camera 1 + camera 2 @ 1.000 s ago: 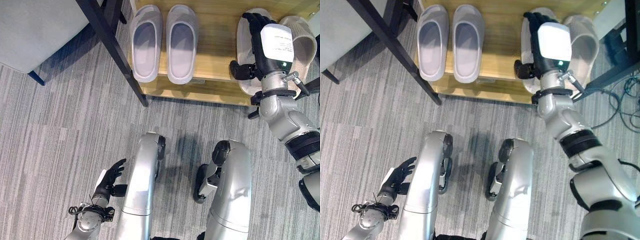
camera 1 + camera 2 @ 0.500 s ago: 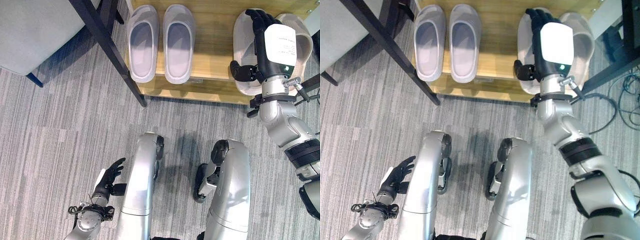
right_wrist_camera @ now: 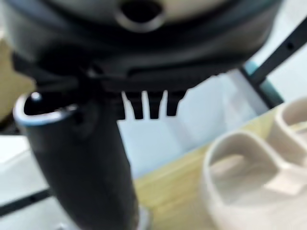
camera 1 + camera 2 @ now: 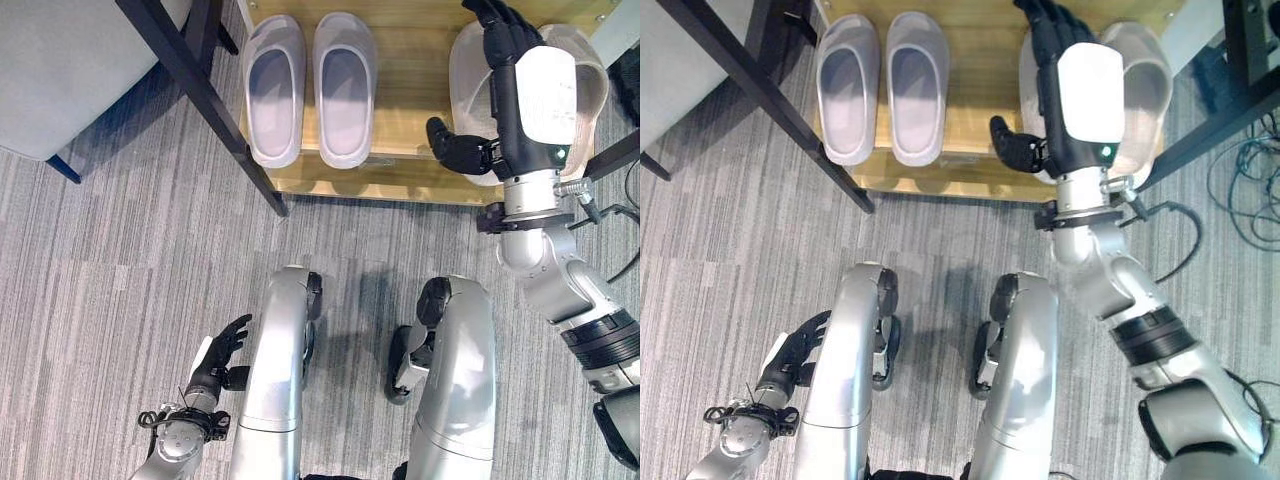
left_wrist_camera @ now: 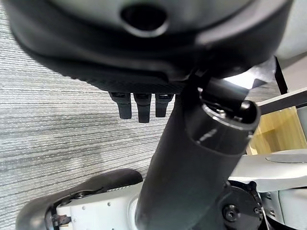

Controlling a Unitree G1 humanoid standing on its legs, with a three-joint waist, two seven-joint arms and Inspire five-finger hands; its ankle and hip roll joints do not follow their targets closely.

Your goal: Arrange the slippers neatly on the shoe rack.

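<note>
Shoe rack (image 4: 420, 120), wooden: I count one grey pair of slippers (image 4: 310, 85) side by side at its left, one beige pair (image 4: 590, 70) at its right. My right robot hand (image 4: 505, 60) hovers over the beige pair, fingers straight, holding nothing. Left robot hand (image 4: 222, 360) low over carpet (image 4: 100, 280), relaxed, holding nothing.

Even overhead light falls on the carpet (image 4: 120, 250), shadows soft, while the close right hand (image 3: 96, 158) blurs out of focus.
</note>
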